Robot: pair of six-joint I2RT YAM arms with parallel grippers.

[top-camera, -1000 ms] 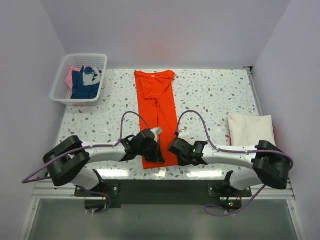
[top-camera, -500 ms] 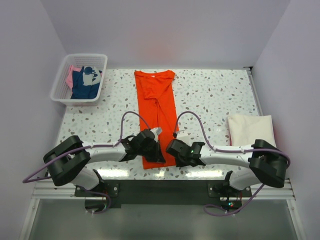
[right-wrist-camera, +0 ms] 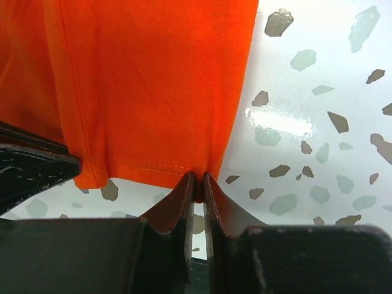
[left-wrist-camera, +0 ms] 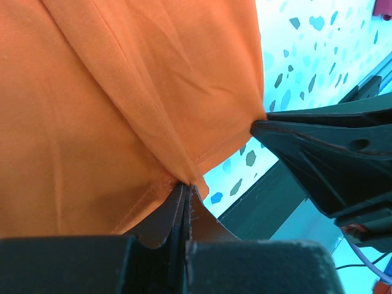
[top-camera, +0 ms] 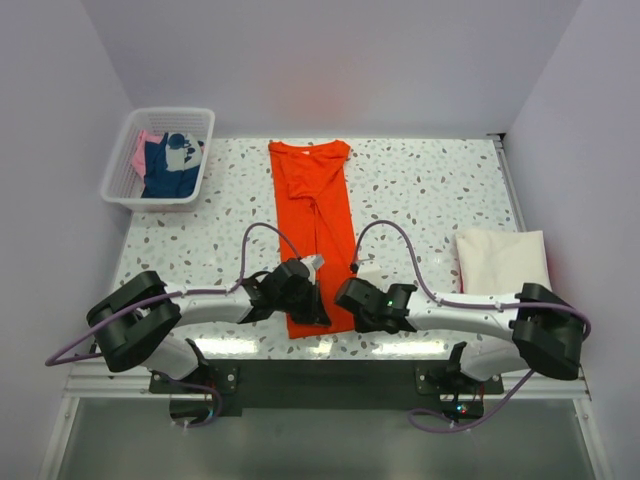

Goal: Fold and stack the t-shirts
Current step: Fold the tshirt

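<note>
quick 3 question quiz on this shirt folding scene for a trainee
1. Fill in: the white plastic mesh basket stands at the speckled white table's far ____ corner.
2. The folded cream-white cloth shirt lies: A) in the basket B) on the table's right side C) against the back wall
3. True or false: the left gripper and right gripper each have jaws shut on the near hem of the long bright orange cloth t-shirt.
Key: 1 left; 2 B; 3 true
</note>
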